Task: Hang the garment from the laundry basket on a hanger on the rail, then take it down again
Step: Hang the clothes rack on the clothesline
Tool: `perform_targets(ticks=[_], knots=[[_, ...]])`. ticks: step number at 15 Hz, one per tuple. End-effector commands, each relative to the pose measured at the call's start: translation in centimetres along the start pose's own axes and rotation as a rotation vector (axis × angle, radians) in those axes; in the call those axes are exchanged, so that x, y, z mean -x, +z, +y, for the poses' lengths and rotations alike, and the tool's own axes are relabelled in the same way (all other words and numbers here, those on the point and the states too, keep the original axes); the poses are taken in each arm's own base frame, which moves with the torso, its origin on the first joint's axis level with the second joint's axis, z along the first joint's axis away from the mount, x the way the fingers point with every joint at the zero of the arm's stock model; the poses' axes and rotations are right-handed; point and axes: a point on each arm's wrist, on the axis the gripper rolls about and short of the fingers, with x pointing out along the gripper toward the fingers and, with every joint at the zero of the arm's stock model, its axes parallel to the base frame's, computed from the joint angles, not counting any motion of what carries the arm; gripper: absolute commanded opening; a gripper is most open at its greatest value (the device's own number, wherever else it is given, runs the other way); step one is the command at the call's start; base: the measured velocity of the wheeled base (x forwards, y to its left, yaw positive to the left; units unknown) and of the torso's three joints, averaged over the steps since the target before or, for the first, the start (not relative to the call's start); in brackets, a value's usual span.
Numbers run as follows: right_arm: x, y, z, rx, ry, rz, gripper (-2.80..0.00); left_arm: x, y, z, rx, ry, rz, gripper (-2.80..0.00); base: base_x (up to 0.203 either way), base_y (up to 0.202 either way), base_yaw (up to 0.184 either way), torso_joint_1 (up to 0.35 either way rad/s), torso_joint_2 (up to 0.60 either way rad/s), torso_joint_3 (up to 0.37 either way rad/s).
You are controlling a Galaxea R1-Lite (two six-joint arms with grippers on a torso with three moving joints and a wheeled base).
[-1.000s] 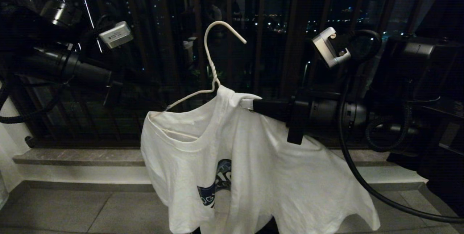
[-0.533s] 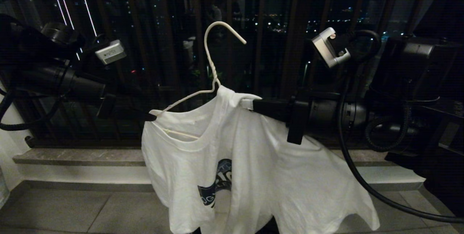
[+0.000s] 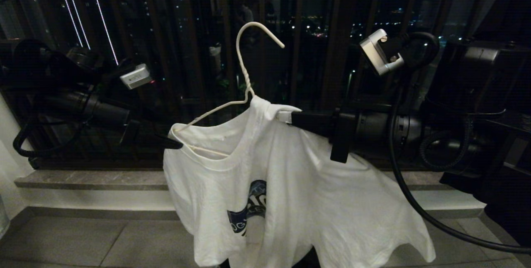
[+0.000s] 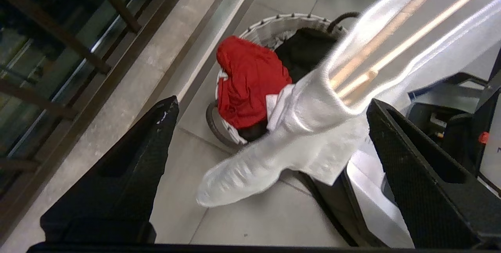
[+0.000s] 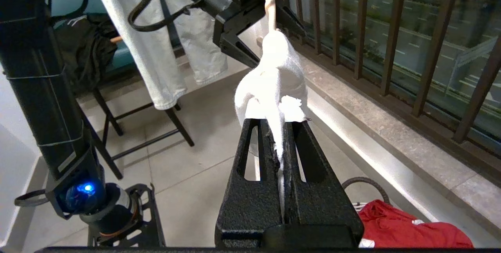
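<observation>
The garment [image 3: 290, 185], a white T-shirt with a blue logo, hangs half on the white wire hanger [image 3: 242, 73] in mid-air before the balcony bars. My right gripper [image 3: 286, 118] is shut on the shirt's cloth at the collar, just beside the hanger's neck; the same grip [image 5: 274, 121] shows in the right wrist view. My left gripper [image 3: 166, 137] is open at the shirt's other shoulder, where the hanger's end is hidden in the cloth. Seen from the left wrist, that shoulder and sleeve [image 4: 313, 108] lie between the wide-spread fingers [image 4: 148, 147]. The laundry basket [image 4: 282, 20] stands on the floor below. The rail is out of view.
A red cloth [image 4: 246, 76] and a black garment [image 4: 305, 49] fill the basket. The dark balcony railing [image 3: 340, 52] and its stone ledge [image 3: 83, 179] run behind. A stand with pale cloth [image 5: 156, 49] and my own dark column [image 5: 35, 69] are on the inner side.
My left arm has come down and in toward the shirt's free shoulder, still open. The right gripper has kept its grip; hanger and shirt have barely shifted.
</observation>
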Motion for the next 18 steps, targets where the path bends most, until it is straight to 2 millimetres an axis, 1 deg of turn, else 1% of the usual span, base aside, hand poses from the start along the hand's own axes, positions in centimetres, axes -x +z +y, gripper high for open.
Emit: perform_targets(ticks=[1, 4, 5, 7, 9, 12, 14, 18], knots=[[0.0, 0.0, 0.0, 0.0, 0.012, 0.0, -2.8, -0.6, 0.1, 0.0, 0.0, -0.051, -0.045, 0.0, 0.0, 0.0, 0.0, 0.0, 0.0, 0.0], [0.0, 0.0, 0.1, -0.001, 0.012, 0.002, -2.8, -1.4, 0.6, -0.4, -0.014, -0.082, -0.052, 0.0, 0.0, 0.0, 0.0, 0.0, 0.0, 0.0], [0.0, -0.1, 0.1, -0.001, 0.013, 0.002, -2.8, -1.4, 0.8, -0.6, -0.02, -0.085, -0.056, 0.0, 0.0, 0.0, 0.0, 0.0, 0.0, 0.0], [0.0, 0.0, 0.0, -0.001, 0.012, 0.002, -2.8, -1.6, 1.6, -1.2, -0.034, -0.115, -0.081, 0.0, 0.0, 0.0, 0.0, 0.0, 0.0, 0.0], [0.0, -0.1, 0.1, -0.001, 0.013, 0.002, -2.8, -1.9, 2.8, -2.0, -0.056, -0.141, -0.105, 0.0, 0.0, 0.0, 0.0, 0.0, 0.0, 0.0], [0.0, 0.0, 0.1, 0.0, 0.013, 0.001, -2.8, -2.2, 4.4, -3.6, -0.089, -0.172, -0.116, 0.0, 0.0, 0.0, 0.0, 0.0, 0.0, 0.0], [0.1, 0.1, 0.2, 0.001, 0.014, -0.002, -2.8, -2.7, 5.0, -4.5, -0.103, -0.189, -0.111, 0.0, 0.0, 0.0, 0.0, 0.0, 0.0, 0.0], [0.3, 0.3, 0.3, 0.005, 0.017, -0.008, -2.8, -3.2, 6.0, -5.3, -0.13, -0.204, -0.111, 0.0, 0.0, 0.0, 0.0, 0.0, 0.0, 0.0]])
